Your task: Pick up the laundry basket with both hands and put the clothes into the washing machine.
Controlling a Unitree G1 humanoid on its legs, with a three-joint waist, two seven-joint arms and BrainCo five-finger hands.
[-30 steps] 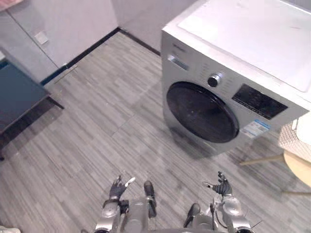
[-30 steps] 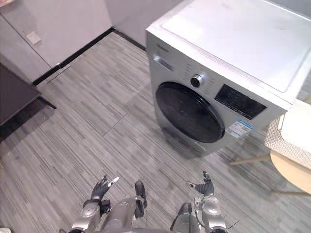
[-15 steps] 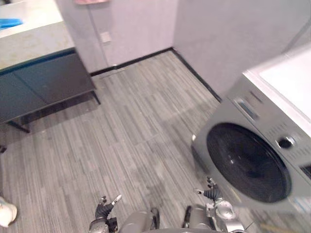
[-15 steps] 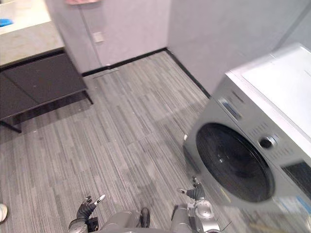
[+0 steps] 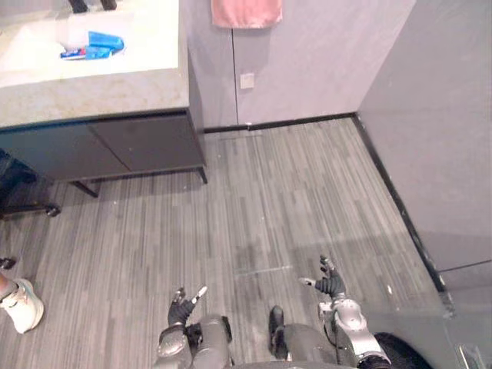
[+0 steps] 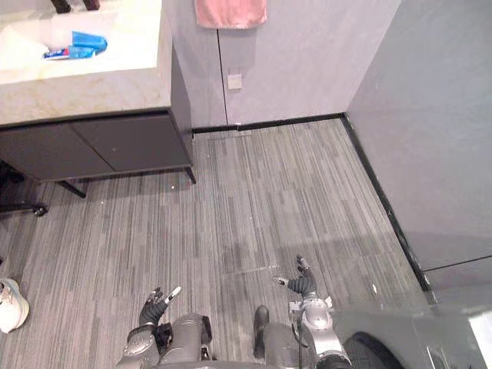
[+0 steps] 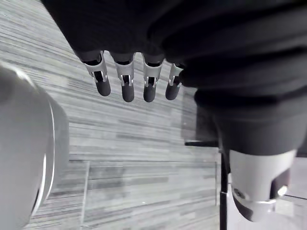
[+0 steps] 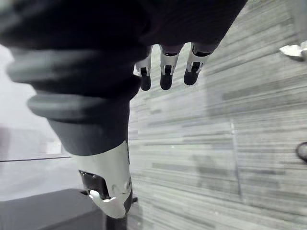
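Observation:
My left hand hangs low at the bottom of the eye views, fingers straight and holding nothing. My right hand is beside it to the right, also open and empty. In the left wrist view the fingers point straight out over bare grey plank floor. The right wrist view shows its fingers spread the same way above the floor. A blurred grey corner of the washing machine lies at the bottom right edge.
A stone-topped counter on a dark cabinet stands at the back left, with a blue item on it. A pink towel hangs on the back wall. A grey wall closes the right side. A person's shoe is at the left edge.
The whole picture has swung left, so the camera has turned: the washing machine has slid off to the right and the counter has come into view. Both hands keep their open pose.

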